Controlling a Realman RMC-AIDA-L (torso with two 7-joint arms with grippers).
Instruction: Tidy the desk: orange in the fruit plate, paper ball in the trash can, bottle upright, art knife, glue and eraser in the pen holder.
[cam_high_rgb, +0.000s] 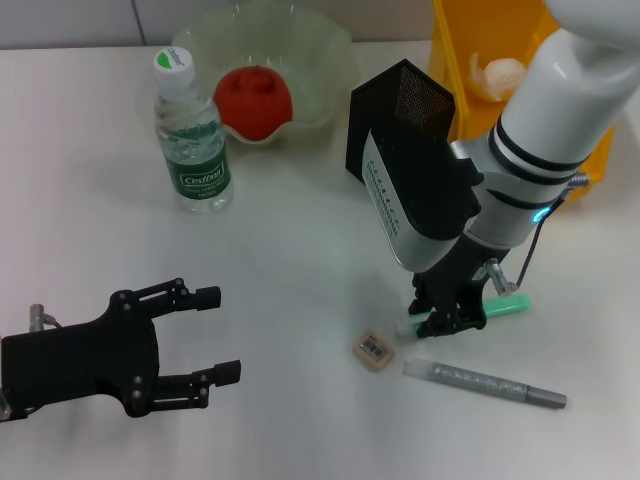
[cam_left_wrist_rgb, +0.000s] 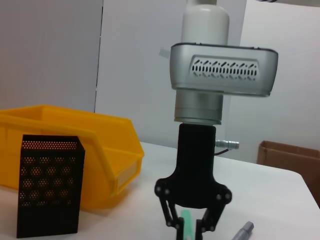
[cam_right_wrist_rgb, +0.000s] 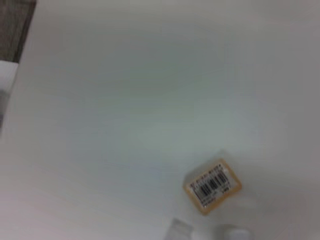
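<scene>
My right gripper (cam_high_rgb: 447, 322) is down at the table, its fingers closed around the near end of a green stick (cam_high_rgb: 505, 305); the left wrist view shows that stick (cam_left_wrist_rgb: 187, 222) between its fingers (cam_left_wrist_rgb: 175, 220). The beige eraser (cam_high_rgb: 374, 350) lies just left of it and also shows in the right wrist view (cam_right_wrist_rgb: 212, 186). A silver-grey pen-shaped tool (cam_high_rgb: 485, 383) lies in front. The orange (cam_high_rgb: 252, 100) sits in the fruit plate (cam_high_rgb: 320, 50). The bottle (cam_high_rgb: 192, 135) stands upright. The paper ball (cam_high_rgb: 500, 75) lies in the trash can (cam_high_rgb: 455, 60). The pen holder (cam_high_rgb: 400, 110) stands behind my right arm. My left gripper (cam_high_rgb: 222, 335) is open and empty at the front left.
The trash can (cam_left_wrist_rgb: 75, 135) and pen holder (cam_left_wrist_rgb: 47, 185) stand close together at the back right. A cardboard box (cam_left_wrist_rgb: 290, 160) shows beyond the table's edge in the left wrist view. Bare white table lies between my two grippers.
</scene>
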